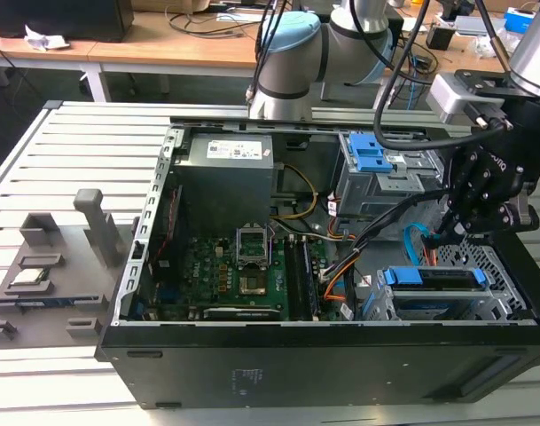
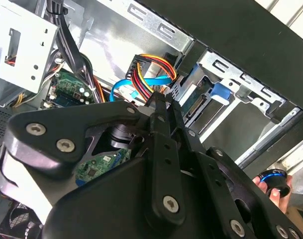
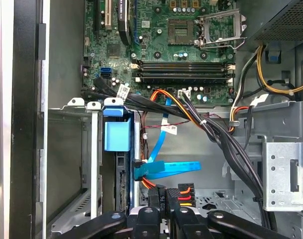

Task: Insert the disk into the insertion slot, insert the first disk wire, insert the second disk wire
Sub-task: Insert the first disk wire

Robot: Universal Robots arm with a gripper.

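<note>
Two fingers (image 2: 161, 134) pinching first disk wire (image 3: 184, 191) | red-orange-black strands, dark connector

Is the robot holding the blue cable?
No, the fingers pinch the plug of the red-orange-black wires; the blue cable lies clear of them.

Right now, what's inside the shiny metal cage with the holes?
The disk in its blue carrier sits inside the insertion slot. Its top and blue edge show; the cage walls cover the rest, so anything underneath is hidden.
</note>
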